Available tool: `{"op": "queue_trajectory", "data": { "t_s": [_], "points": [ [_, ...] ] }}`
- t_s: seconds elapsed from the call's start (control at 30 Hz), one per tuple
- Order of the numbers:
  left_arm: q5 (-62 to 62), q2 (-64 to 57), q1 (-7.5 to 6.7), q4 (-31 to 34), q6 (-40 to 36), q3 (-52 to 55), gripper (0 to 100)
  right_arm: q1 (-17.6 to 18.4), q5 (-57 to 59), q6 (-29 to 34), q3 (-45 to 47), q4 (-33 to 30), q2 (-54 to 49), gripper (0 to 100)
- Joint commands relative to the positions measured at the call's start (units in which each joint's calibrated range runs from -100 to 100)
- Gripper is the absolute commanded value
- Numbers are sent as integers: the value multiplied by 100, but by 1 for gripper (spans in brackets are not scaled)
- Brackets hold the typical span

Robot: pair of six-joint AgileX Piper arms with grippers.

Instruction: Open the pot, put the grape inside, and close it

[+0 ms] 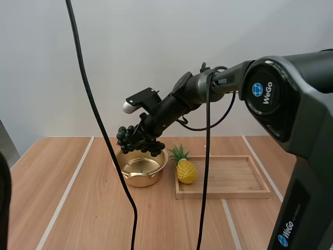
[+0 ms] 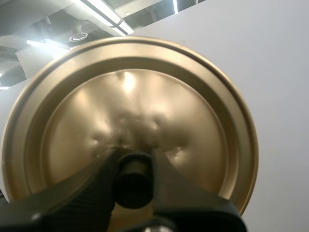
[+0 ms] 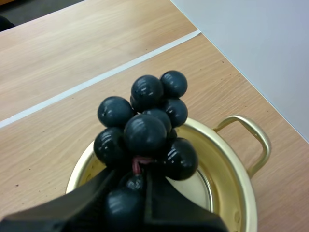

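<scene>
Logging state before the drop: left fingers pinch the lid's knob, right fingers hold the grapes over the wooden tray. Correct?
Not quite. The right wrist view shows the grapes over the open pot, not the wooden tray. The rest holds: left fingers pinch the lid by its knob, right fingers hold the grapes.

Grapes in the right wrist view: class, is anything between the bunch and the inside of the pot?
Nothing visible. The right pincer holds the grapes over the pot, whose mouth is open; the left pincer holds the lid by its knob. The pineapple stands aside, at the tray's end.
</scene>
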Motion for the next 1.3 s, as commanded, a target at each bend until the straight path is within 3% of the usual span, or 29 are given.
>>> {"op": "queue_trajectory", "data": {
  "t_s": [0.0, 1.03, 1.1, 1.23, 1.27],
  "points": [
    [-184, -15, 18, 38, -57, -40, 0, 7, -16, -104, -100, 65, 127, 0],
    [-184, -15, 18, 38, -57, -40, 0, 7, 332, -104, -116, 106, 1152, 0],
    [-184, -15, 18, 38, -57, -40, 0, 7, 392, -104, -116, 111, 1152, 16],
    [-184, -15, 18, 38, -57, -40, 0, 7, 521, -104, -116, 189, 1143, 76],
    [-184, -15, 18, 38, -57, -40, 0, 7, 560, -104, -116, 201, 1126, 85]
  ]
}}
